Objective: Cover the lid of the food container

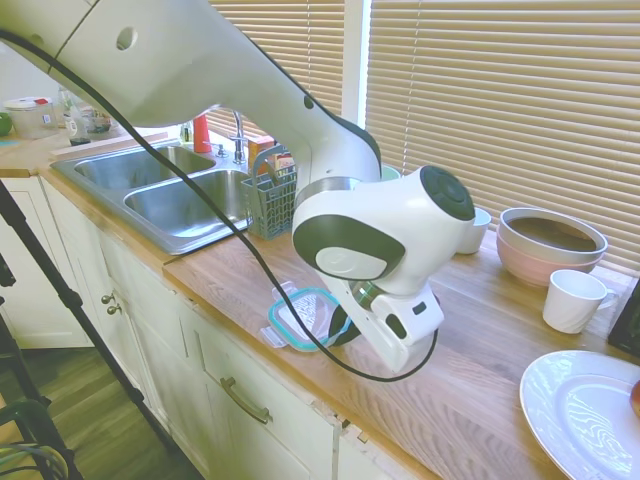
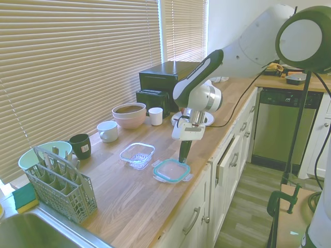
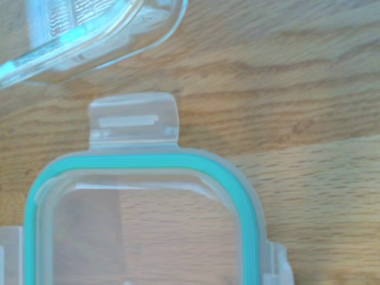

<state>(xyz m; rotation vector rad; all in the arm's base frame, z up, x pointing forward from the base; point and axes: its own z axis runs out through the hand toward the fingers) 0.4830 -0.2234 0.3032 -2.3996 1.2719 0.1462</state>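
Lid [image 2: 171, 170] flat on counter, pincer [image 2: 184, 156] at its edge, empty

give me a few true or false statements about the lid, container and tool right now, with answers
1. The lid lies flat on the counter. True.
2. The lid is already on the container. False: the two lie side by side, apart.
3. The tool is down at the lid's edge. True.
4. The container holds food. False: it looks empty.
5. The container sits in the sink. False: it is on the counter.
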